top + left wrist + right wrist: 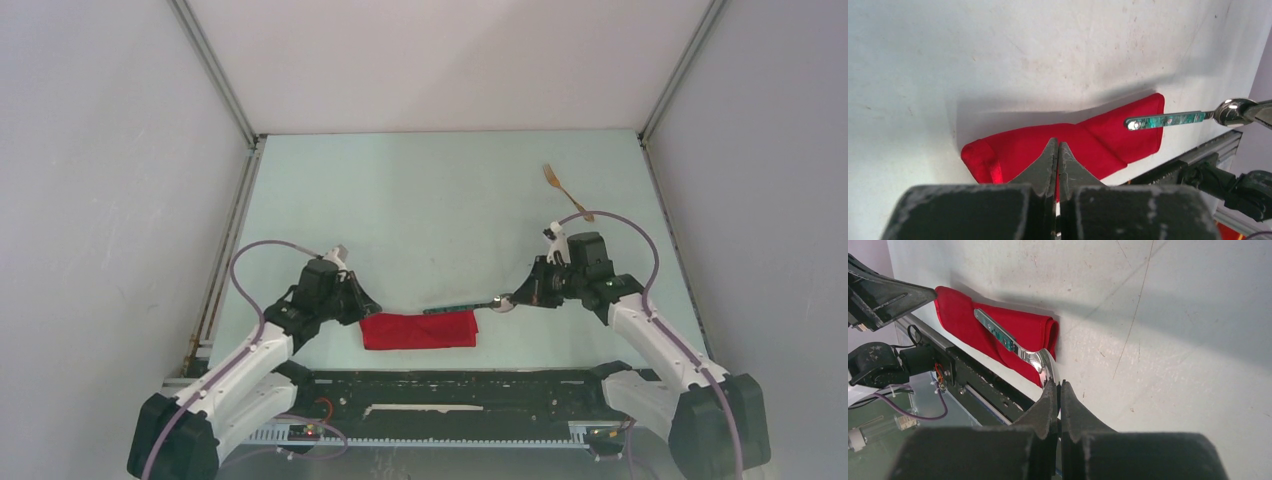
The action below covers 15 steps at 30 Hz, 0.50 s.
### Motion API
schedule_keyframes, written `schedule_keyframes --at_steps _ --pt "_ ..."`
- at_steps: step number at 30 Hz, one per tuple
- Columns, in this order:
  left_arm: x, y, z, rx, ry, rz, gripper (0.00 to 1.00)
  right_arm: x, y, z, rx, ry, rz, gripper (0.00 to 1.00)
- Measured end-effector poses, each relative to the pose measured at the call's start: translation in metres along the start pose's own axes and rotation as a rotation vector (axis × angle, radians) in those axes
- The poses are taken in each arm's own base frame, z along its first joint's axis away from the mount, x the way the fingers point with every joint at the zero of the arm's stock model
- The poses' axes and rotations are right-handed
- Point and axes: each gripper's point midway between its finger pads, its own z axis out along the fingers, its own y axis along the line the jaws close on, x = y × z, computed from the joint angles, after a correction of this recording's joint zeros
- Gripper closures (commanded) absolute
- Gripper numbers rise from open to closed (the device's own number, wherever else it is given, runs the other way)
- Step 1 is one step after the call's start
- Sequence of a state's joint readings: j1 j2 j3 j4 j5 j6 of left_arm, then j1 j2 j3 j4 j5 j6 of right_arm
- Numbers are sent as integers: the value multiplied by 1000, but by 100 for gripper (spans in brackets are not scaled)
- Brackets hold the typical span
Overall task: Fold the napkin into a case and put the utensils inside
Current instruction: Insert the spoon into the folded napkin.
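The red napkin (418, 330) lies folded into a narrow strip, the case, near the table's front edge. It also shows in the left wrist view (1098, 142) and the right wrist view (1023, 327). My right gripper (512, 299) (1059, 386) is shut on the bowl of the spoon (455, 309) (998, 335). The spoon's teal handle (1168, 120) reaches over the case's right end. My left gripper (370, 306) (1058, 146) is shut at the case's left end, whose edge curls up. The gold fork (566, 190) lies at the far right.
A black rail (440, 385) runs along the near edge just in front of the case. White enclosure walls with metal frame posts (215, 75) close the left, right and back. The table (440, 210) is pale green.
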State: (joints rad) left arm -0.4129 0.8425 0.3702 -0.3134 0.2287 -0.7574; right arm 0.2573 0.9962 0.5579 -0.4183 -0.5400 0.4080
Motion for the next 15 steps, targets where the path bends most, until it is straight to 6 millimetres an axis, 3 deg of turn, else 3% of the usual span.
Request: schedule_keyframes --at_steps 8,15 --pt "4 17 0 -23 -67 -34 100 6 -1 11 -18 34 8 100" --pt "0 20 -1 -39 -93 -32 100 14 -1 21 -28 63 3 100"
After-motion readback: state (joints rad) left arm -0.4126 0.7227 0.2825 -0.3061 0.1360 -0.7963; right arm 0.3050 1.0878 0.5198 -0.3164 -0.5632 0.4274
